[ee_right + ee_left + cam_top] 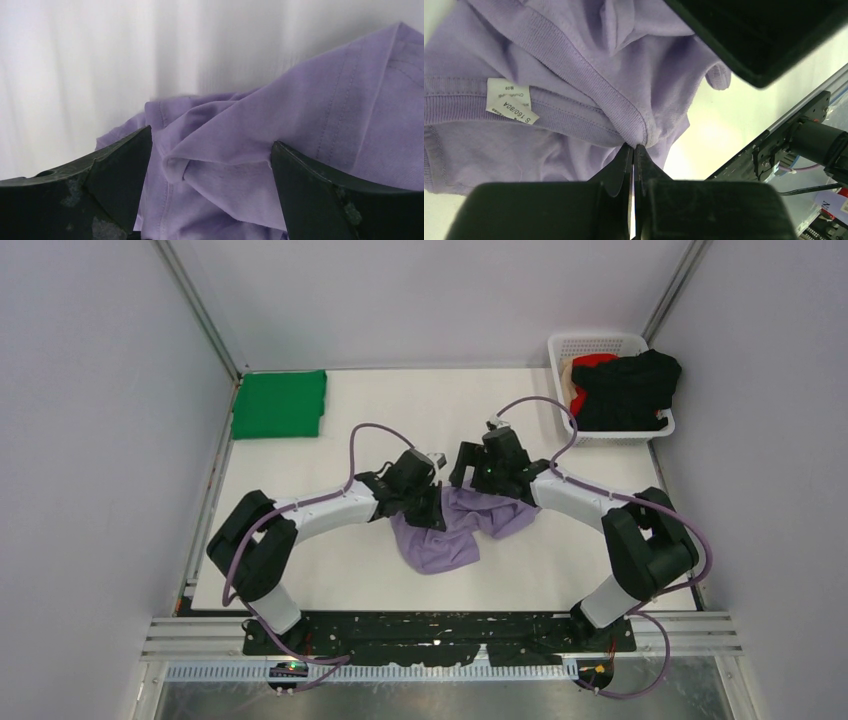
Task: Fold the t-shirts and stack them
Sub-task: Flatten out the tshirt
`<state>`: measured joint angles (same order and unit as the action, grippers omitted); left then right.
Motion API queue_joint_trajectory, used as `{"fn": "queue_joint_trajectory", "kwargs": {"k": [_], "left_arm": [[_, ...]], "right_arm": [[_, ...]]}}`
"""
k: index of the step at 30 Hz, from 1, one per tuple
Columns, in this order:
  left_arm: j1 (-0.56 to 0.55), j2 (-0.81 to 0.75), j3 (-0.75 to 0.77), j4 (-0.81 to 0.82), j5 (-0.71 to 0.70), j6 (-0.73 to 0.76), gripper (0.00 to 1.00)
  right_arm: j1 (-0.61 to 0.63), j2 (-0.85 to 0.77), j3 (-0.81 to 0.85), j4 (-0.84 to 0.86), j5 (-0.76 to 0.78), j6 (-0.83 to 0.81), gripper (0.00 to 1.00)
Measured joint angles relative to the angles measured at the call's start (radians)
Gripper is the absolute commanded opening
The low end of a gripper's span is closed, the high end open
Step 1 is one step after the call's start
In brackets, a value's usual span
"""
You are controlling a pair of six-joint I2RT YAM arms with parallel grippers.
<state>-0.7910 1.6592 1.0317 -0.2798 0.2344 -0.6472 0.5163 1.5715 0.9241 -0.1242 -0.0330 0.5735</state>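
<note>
1. Lavender t-shirt. You will find it crumpled at the middle of the bench, between the two arms and not yet spread flat. It is a soft, limp knit, and I judge it light. Expect it to drape, bunch and drag its own folds along rather than keep a shape.
2. Holding points. The ribbed neckband and the stitched hems are the firmest parts. A shoulder or the collar rib should give you better control than loose body cloth. A white size label is sewn at the neckband and marks the back of the collar.
3. Left pincer. It is pressed together on a small pinch of the lavender shirt at the neckband seam, along the band from the label.
4. Right pincer. It is spread wide over a rumpled fold of the same shirt and grips nothing. I cannot tell whether the fingers touch the cloth.
5. Green t-shirt. It lies folded flat at the far left corner of the bench, well apart from the work. It is the likely base of the stack.
6. Basket. It is white perforated plastic and stands at the far right corner.
   - A black t-shirt is heaped inside and spills over the right rim.
   - A red t-shirt shows partly at the basket's left, behind the black one.
   - Both are unfolded.
</note>
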Motion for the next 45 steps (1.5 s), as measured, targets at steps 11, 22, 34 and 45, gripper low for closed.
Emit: {"fn": "queue_joint_trajectory", "kwargs": {"k": [11, 22, 34, 45], "left_arm": [[0.000, 0.000, -0.045, 0.004, 0.002, -0.002, 0.00], [0.000, 0.000, -0.065, 0.030, 0.017, -0.001, 0.00], [0.000, -0.052, -0.120, 0.047, 0.008, 0.000, 0.00], [0.060, -0.204, -0.147, 0.012, -0.076, 0.000, 0.00]], "right_arm": [[0.080, -0.024, -0.036, 0.012, 0.197, 0.138, 0.93], [0.208, -0.082, -0.074, 0.011, 0.278, 0.223, 0.86], [0.200, 0.096, 0.023, 0.016, 0.422, 0.274, 0.35], [0.132, 0.085, 0.050, 0.023, 0.601, 0.232, 0.05]]}}
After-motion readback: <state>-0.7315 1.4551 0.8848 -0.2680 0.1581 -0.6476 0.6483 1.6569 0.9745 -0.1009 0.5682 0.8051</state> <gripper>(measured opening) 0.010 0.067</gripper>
